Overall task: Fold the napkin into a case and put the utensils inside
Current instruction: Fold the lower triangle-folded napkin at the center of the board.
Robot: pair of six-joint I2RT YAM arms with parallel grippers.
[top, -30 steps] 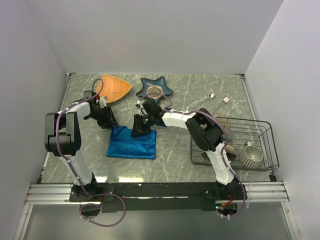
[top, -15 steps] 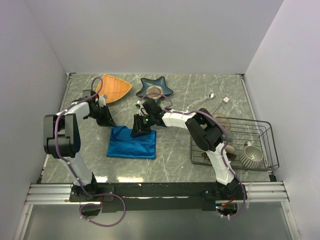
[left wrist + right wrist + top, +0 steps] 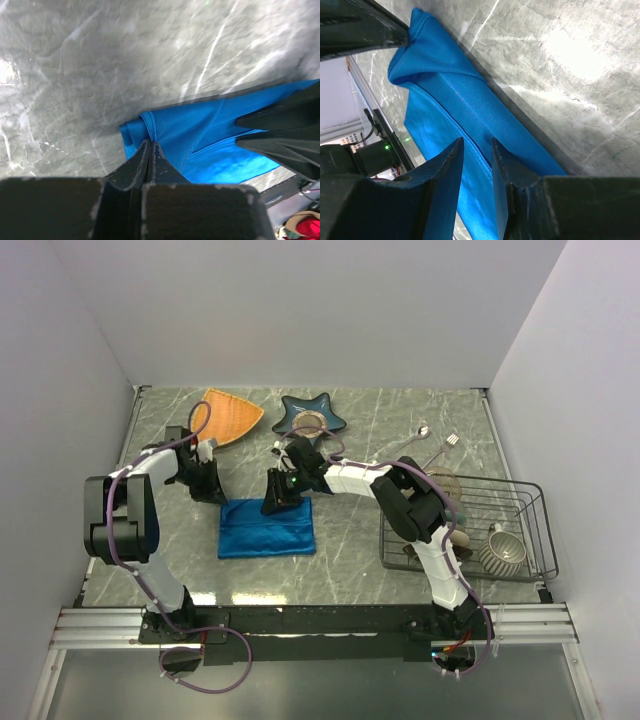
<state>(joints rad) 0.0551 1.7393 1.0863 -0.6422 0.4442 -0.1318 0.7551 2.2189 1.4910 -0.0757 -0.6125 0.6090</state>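
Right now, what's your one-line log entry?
stage: folding | left jaws: shut on napkin corner | right jaws: at far edge, grip unclear | utensils: untouched

Even bright overhead light, white glare on the marble table [image 3: 580, 55], sharp close wrist views

The right claw [image 3: 476, 146] points down at the bright blue napkin [image 3: 445, 85], its two dark fingers [image 3: 442, 170] a little apart and straddling a raised fold that runs across the cloth. At upper left, the left claw [image 3: 402, 39] meets the napkin's bunched far corner. Grey veined bench [image 3: 560, 50] lies beyond, with glare.
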